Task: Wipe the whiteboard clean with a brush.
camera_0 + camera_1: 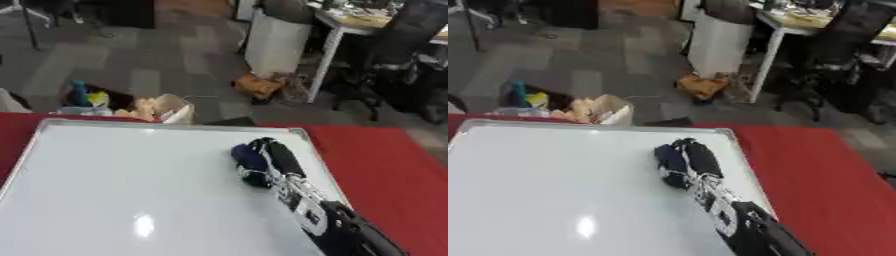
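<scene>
In the left eye view the whiteboard (pixel 131 190) fills the lower left and centre of the frame, lying flat on a red table (pixel 385 170); its lower edge and left corner are cut off by the frame. The board's surface looks white all over, with one bright glare spot at lower centre. The right hand (pixel 278 155) lies on the board near its upper right corner, and its arm runs out through the lower right corner, cut off there. The fingers are curled over a dark blue thing, the brush (pixel 249 165), which shows only as a rounded blue mass on the hand's left side; its shape beyond that is hard to make out, and most of it is covered by the hand. The hand is clenched round it, back upward, pressed down against the board.

In the right eye view the same hand sits a little left of centre, again close to the board's right frame edge (pixel 741 150). The blue brush peeks out at the hand's left side, touching the white surface. The arm slants down to the lower right. The left hand shows in neither view. Beyond the table's far edge, an open bag (pixel 597 111) stands on the grey floor at upper left.
</scene>
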You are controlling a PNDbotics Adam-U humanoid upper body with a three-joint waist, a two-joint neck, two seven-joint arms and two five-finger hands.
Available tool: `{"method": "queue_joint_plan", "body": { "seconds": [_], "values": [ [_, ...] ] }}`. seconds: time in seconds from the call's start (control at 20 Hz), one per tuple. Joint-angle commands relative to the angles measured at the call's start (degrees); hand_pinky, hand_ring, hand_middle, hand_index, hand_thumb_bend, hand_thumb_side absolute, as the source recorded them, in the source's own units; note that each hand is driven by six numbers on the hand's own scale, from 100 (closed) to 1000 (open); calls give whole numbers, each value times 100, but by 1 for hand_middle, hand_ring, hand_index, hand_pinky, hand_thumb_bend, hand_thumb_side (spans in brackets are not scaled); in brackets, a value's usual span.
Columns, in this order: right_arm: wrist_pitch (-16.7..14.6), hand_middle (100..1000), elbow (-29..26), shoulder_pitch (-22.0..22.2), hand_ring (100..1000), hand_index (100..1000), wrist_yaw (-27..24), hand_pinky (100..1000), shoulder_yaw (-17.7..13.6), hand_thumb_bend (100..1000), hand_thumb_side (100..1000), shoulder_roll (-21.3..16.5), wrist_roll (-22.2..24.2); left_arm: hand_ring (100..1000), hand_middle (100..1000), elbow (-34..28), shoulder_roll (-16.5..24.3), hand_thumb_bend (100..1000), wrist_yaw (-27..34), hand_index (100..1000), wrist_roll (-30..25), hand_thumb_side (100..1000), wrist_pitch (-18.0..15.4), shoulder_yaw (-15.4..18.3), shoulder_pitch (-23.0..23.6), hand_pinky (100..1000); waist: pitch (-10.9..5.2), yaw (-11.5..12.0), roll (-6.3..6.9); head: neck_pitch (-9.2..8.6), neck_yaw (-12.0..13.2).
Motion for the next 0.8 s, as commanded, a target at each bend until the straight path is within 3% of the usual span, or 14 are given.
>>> {"method": "queue_joint_plan", "body": {
  "seconds": [0.05, 0.35, 0.4, 0.45, 0.6, 0.65, 0.8],
  "values": [
    [279, 627, 515, 343, 672, 733, -5, 604, 136, 100, 289, 19, 1, 528, 571, -104, 107, 734, 1, 844, -4, 528, -1, 34, -40, 440, 2, -38, 71, -59, 17],
    [211, 627, 401, 253, 674, 737, -32, 607, 266, 100, 305, 60, 89, 528, 570, -103, 102, 734, 2, 844, -8, 528, 3, 36, -37, 440, -24, -52, 56, -65, 6],
    [185, 627, 376, 217, 674, 738, -19, 608, 298, 100, 370, 70, 118, 528, 570, -102, 99, 738, 3, 844, -11, 529, 4, 34, -38, 440, -30, -47, 51, -67, 5],
    [159, 627, 349, 177, 675, 738, -5, 608, 330, 100, 306, 82, 147, 528, 570, -102, 97, 734, 5, 844, -16, 528, 6, 30, -40, 440, -35, -41, 46, -69, 3],
    [92, 625, 280, 44, 675, 738, 48, 609, 440, 100, 311, 126, 254, 528, 570, -103, 92, 734, 9, 844, -26, 528, 9, 22, -42, 440, -50, -16, 41, -70, -11],
    [68, 624, 264, -6, 675, 738, 66, 609, 481, 100, 352, 149, 288, 528, 570, -103, 91, 734, 12, 844, -29, 527, 10, 19, -43, 440, -55, -7, 41, -70, -17],
    [-23, 624, 245, -159, 675, 741, 151, 609, 624, 100, 321, 242, 407, 528, 570, -103, 81, 733, 18, 844, -39, 528, 13, 10, -50, 440, -57, 20, 41, -79, -34]
  ]
}}
